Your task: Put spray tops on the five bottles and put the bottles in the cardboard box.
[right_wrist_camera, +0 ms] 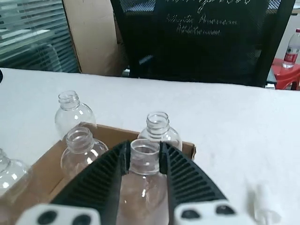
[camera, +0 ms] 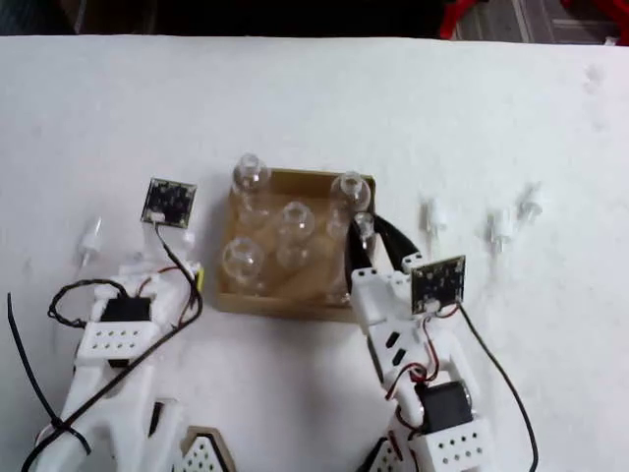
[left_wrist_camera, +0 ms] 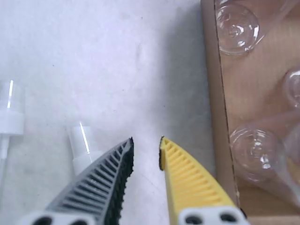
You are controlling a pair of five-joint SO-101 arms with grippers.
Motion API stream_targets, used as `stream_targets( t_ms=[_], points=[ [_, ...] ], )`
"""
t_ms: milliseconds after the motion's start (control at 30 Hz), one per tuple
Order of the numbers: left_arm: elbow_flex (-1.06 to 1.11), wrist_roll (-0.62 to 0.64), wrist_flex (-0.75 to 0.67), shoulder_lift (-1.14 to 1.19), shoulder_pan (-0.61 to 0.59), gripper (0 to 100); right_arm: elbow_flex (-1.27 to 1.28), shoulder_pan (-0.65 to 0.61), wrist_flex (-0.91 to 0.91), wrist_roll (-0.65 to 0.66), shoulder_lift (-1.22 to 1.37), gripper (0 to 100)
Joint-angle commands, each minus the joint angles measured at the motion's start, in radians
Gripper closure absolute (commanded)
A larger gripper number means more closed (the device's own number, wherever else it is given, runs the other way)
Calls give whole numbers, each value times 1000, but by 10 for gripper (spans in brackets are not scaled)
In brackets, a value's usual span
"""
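A cardboard box sits mid-table with several clear, uncapped bottles upright in it, such as one at its middle. My right gripper is shut on the neck of a bottle at the box's right side. My left gripper hovers open over the table just left of the box wall, nothing between its grey and yellow fingers. A white spray top lies right beside the grey finger, and another spray top lies farther out.
Three more spray tops lie on the table right of the box. One spray top lies at the far left. A black chair stands beyond the table's far edge.
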Motion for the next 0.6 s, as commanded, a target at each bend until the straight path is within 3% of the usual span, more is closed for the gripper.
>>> stream_targets(
  t_ms=[0,467,567],
  points=[
    [-6,3,-21,-2,10,910,-38,-4,30,0,12,983],
    [-6,3,-21,-2,10,910,-46,-70,127,5,-27,981],
    [-6,3,-21,-2,10,910,-46,-70,130,83,-27,982]
  ],
)
